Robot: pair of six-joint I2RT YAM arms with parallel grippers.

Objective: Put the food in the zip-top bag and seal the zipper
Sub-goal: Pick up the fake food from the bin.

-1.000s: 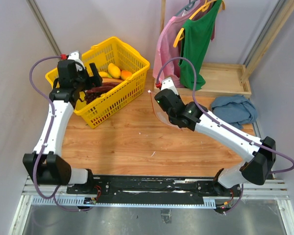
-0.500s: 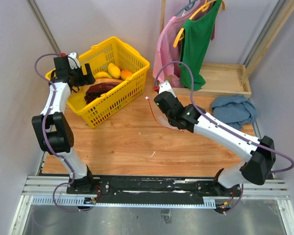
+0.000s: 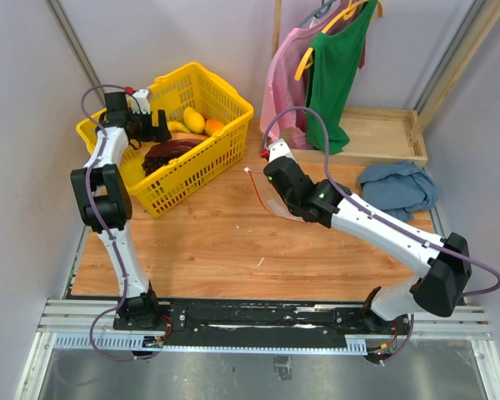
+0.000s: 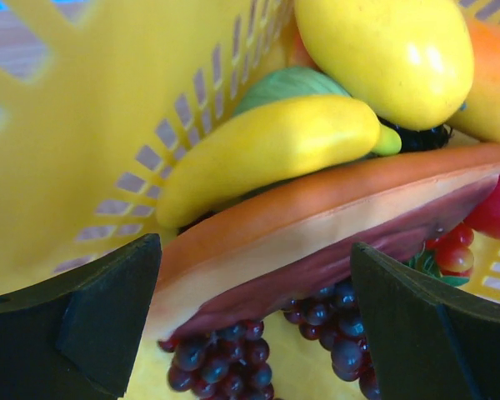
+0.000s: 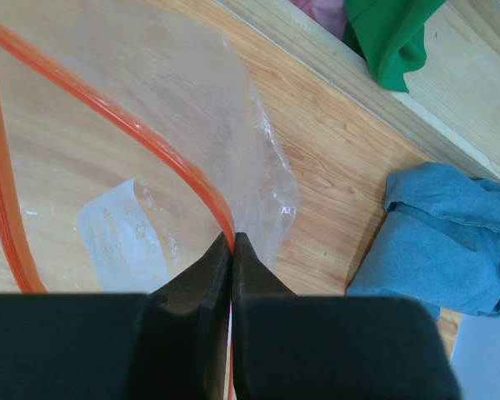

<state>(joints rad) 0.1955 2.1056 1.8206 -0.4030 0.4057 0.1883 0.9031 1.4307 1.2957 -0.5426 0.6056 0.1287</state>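
My left gripper [image 3: 160, 127] is open inside the yellow basket. In the left wrist view its fingers [image 4: 83, 325] straddle the long orange-brown piece [image 4: 317, 225], which lies over the dark purple grape bunch [image 4: 225, 358]. A small yellow piece [image 4: 267, 150] lies just behind. I cannot make out the thin red chili piece. My right gripper [image 3: 275, 185] is shut on the red-orange zipper [image 5: 175, 167] of the clear zip-top bag [image 5: 192, 92]. It holds the bag off the table with the mouth gaping and the white label [image 5: 121, 233] showing. The bag [image 3: 265, 196] is right of the basket.
The yellow basket [image 3: 225, 142] stands at the back left and also holds a yellow mango-like fruit [image 4: 392, 54] and an orange fruit [image 3: 214, 127]. A blue cloth [image 3: 400, 185] lies at the right. Hanging garments [image 3: 333, 67] and a wooden platform [image 3: 383, 133] are behind.
My left gripper has come down into the basket and now points in at the fruit. My right gripper has shifted slightly with the bag, still pinching the zipper.
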